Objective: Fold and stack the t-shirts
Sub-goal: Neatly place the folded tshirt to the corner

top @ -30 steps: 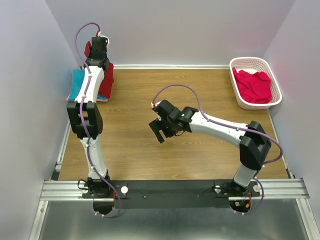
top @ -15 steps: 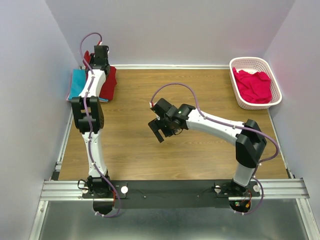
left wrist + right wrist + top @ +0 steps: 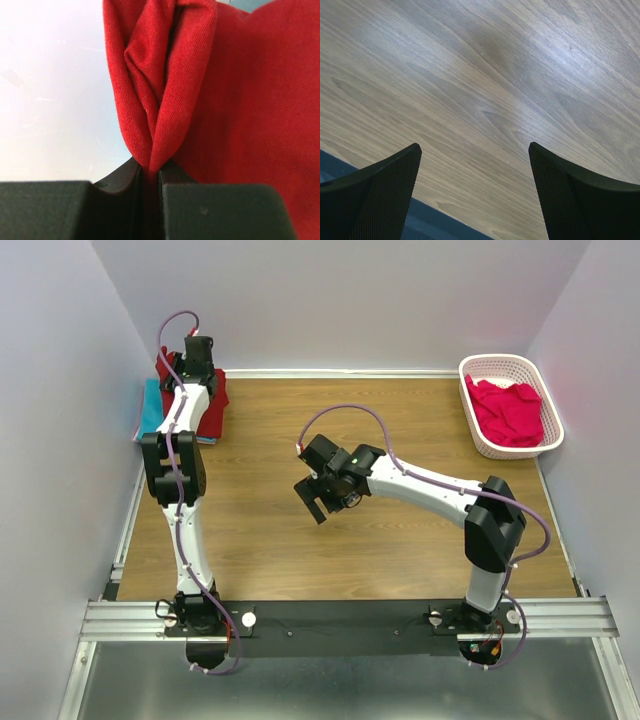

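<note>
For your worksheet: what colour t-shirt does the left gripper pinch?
Dark red t-shirt; left wrist view.

No lettering, label, brand, number or sign can be read anywhere, whether on the table (image 3: pixel 400 420), the basket (image 3: pixel 497 358) or the red shirt (image 3: pixel 250 125).

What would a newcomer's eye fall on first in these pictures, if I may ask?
The left claw, at the far left corner, is shut on a fold of the dark red t-shirt, which lies on a turquoise t-shirt. At the far right, a white latticed basket holds a crumpled pinkish-red t-shirt. The right claw hangs open over the middle of the wooden table.
</note>
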Robot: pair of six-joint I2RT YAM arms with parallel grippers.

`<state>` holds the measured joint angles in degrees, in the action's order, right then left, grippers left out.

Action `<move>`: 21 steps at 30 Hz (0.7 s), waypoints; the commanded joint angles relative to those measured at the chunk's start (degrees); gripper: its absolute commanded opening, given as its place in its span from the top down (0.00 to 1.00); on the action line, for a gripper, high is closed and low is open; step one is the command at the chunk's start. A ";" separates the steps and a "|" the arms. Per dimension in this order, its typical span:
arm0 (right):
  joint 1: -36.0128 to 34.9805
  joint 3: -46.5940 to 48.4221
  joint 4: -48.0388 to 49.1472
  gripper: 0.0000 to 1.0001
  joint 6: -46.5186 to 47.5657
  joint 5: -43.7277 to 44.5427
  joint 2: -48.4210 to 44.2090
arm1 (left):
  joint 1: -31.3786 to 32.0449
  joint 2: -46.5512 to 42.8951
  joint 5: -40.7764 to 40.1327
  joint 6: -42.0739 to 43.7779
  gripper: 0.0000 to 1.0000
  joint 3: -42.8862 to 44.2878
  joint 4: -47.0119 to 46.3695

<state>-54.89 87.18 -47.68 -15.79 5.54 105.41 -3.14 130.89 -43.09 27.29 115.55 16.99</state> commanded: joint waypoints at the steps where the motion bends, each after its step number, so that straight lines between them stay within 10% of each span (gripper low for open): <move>1: 0.14 2.12 -1.98 0.05 0.32 0.70 0.94 | -1.26 1.12 -5.51 2.42 1.00 -0.67 -4.69; 15: 0.14 1.94 -2.33 0.05 -0.11 0.44 0.59 | -1.96 0.69 -8.41 3.30 0.58 -1.73 -8.99; 21: 0.14 1.86 -2.33 0.05 -0.73 1.31 0.24 | -1.96 -0.72 -9.38 1.98 0.06 -1.64 -9.96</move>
<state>-54.89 87.74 -49.15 -15.88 5.56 105.45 -4.56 132.03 -49.67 30.17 114.19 9.72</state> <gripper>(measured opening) 0.951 0.895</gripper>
